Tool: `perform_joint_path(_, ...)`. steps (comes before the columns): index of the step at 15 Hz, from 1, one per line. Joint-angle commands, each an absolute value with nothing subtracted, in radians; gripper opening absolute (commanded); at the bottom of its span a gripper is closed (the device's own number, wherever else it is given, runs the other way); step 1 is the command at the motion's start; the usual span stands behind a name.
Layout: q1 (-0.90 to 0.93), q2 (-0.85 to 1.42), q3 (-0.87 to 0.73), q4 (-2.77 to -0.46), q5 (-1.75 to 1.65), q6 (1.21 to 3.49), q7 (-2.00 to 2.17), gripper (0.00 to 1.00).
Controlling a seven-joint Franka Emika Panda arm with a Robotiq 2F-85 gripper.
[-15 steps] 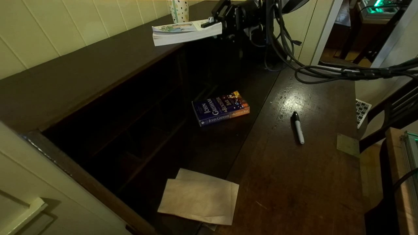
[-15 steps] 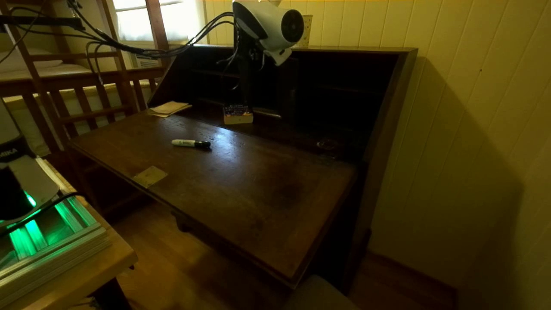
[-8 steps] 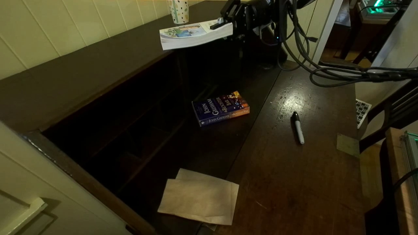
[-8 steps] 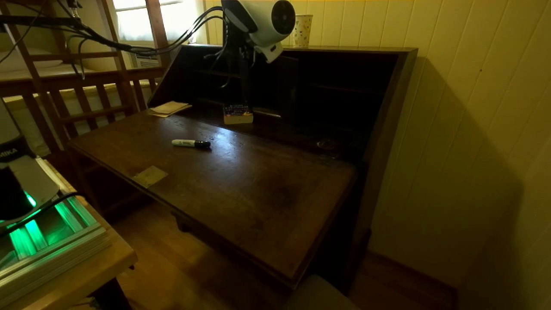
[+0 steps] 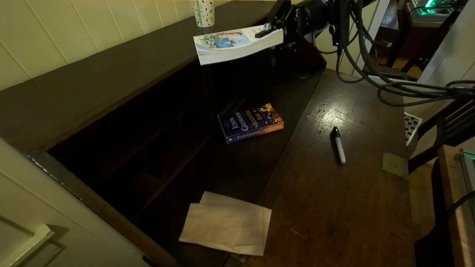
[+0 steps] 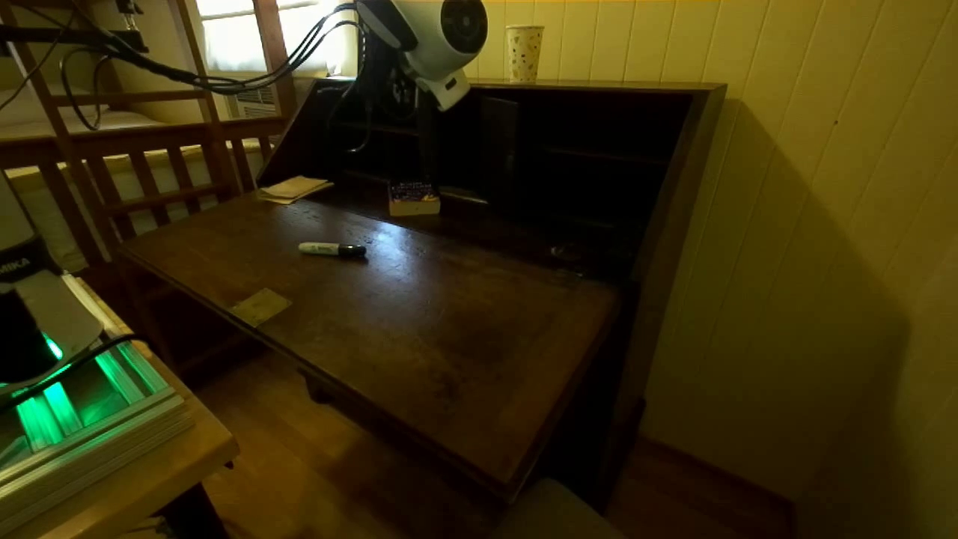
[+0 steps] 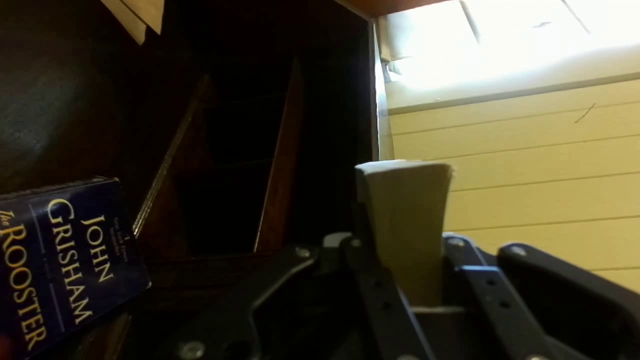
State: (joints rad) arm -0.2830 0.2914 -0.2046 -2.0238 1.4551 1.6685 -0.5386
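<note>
Wht bk [image 5: 236, 45] gripped w/in claw [image 7: 404, 240]

Room Interior and Furnishings

Walls [image 6: 786, 187]: yellow, vertically grooved panelling. Floor [image 6: 277, 404]: brown wood. Desk [image 6: 449, 322]: dark wood, worn top, shelved recess [image 6: 584, 172] behind. Slatted frame [image 6: 150, 137]: wooden, beyond one end of the desk. Window [image 6: 236, 45]: glaring white, crossed by a wooden post [image 6: 272, 37]. Light: dim overall; bright reflection [image 6: 393, 238] on the desk.
</note>
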Motion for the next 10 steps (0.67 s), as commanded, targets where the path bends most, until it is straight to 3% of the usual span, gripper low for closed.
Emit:
perform_joint_path(1,-0.264,0.214,-0.227,-2.107,1.410,1.698,-0.523,0.06)
perform_joint_path(10,-0.252,0.208,-0.224,-2.104,1.387,1.731,-0.498,0.06)
